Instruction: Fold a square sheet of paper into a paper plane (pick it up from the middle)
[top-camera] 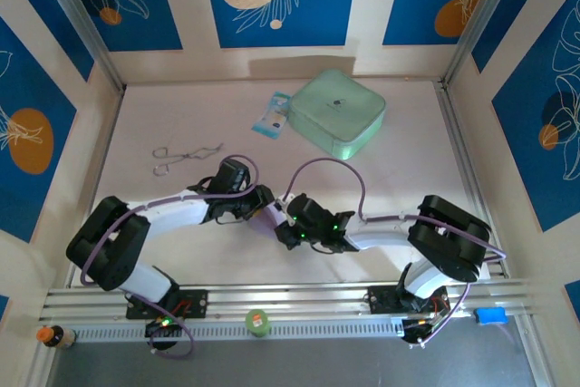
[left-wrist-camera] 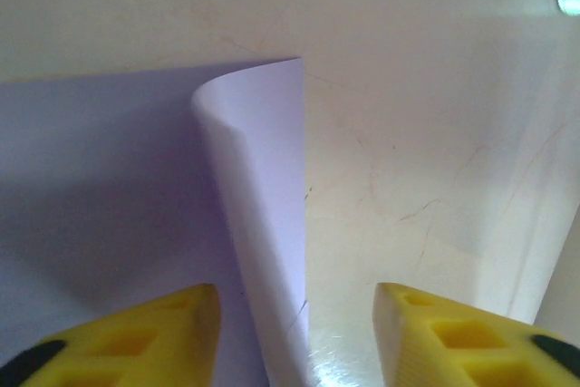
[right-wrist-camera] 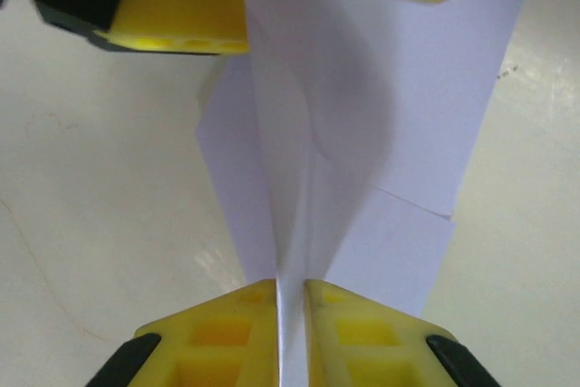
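Observation:
The lavender sheet of paper (top-camera: 271,217) lies creased at the table's middle, between both grippers. In the right wrist view the paper (right-wrist-camera: 362,133) rises in a central ridge, and my right gripper (right-wrist-camera: 290,337) is shut on that ridge. The left gripper's yellow fingers (right-wrist-camera: 181,15) hang over the paper's far end. In the left wrist view a flap of the paper (left-wrist-camera: 258,188) curls upward between the jaws of my left gripper (left-wrist-camera: 299,337), which stand apart without pinching it. From above, the left gripper (top-camera: 261,204) and right gripper (top-camera: 290,226) nearly meet.
A mint-green case (top-camera: 340,113) and a blue-white packet (top-camera: 272,115) lie at the back of the table. Thin metal tongs (top-camera: 181,155) lie left of centre. A green-capped item (top-camera: 258,322) sits on the front rail between the arm bases.

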